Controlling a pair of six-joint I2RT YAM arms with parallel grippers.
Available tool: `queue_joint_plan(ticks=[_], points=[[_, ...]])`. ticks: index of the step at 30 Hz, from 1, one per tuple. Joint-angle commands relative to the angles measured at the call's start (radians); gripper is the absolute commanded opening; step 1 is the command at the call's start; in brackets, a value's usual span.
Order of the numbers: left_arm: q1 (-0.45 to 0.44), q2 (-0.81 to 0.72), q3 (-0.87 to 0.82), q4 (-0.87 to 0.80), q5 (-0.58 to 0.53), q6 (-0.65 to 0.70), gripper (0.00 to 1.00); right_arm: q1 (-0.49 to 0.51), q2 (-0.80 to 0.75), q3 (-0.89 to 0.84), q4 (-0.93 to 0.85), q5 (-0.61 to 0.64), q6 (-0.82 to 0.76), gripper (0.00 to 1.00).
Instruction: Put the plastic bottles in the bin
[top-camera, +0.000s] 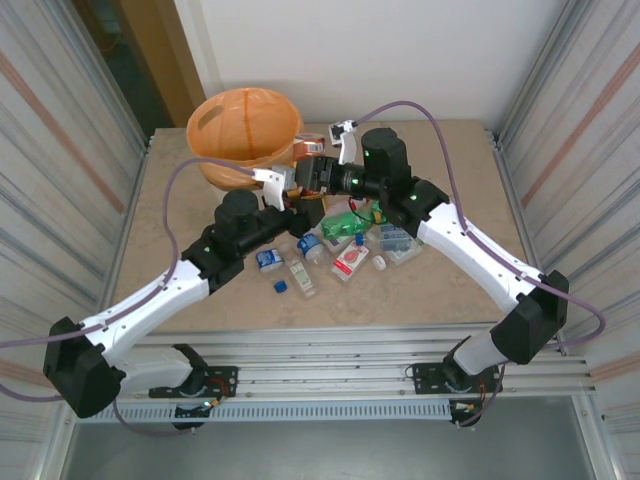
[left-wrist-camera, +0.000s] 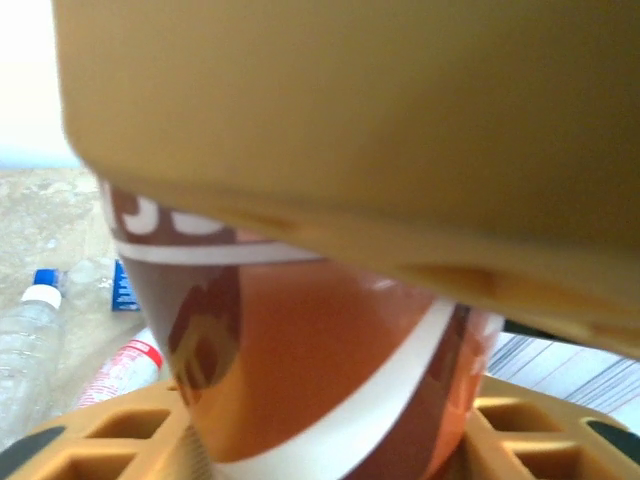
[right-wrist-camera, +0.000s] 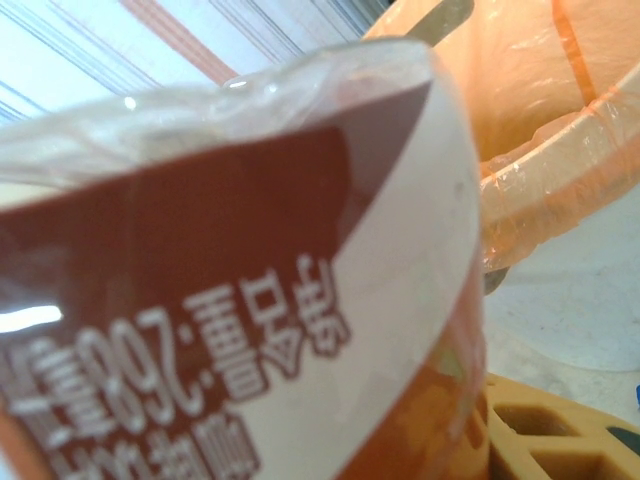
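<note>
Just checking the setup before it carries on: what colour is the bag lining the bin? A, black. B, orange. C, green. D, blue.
B: the bin at the far left of the table is lined with an orange bag, plain in the top view.

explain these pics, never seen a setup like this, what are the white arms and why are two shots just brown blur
These are two robot arms bolted to a table, each ending in a two-finger gripper. The wide picture is from a camera above and behind them. The other two are from cameras on the wrists, so anything between the fingers looks huge and blurry. On the table lie small crushed plastic bottles, with an orange-lined bin behind. The right gripper holds a brown bottle beside the bin. The left gripper has a brown bottle, maybe the same one, between its fingers too; whether it grips, I cannot tell.
</note>
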Motion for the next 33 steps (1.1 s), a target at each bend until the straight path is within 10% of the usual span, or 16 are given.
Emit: queue_joint_plan(ticks=[1,10,14,23,33], points=[[0.017,-0.023,-0.014,0.017,-0.046,-0.014,0.41,0.003,-0.032,-0.009,0.019,-0.02,0.015,0.25],[0.019,-0.021,-0.014,0.015,-0.046,-0.013,0.12,0.001,-0.038,-0.014,0.028,-0.019,0.008,0.3],[0.02,-0.023,-0.016,0.002,-0.05,-0.01,0.01,-0.001,-0.048,-0.021,0.03,-0.01,-0.002,0.47],[0.033,-0.052,-0.027,-0.026,-0.067,0.004,0.0,-0.018,-0.069,-0.027,0.031,0.006,-0.015,0.89],[0.082,-0.081,0.033,-0.162,-0.115,0.033,0.0,-0.043,-0.135,-0.047,-0.002,0.042,-0.057,0.98]])
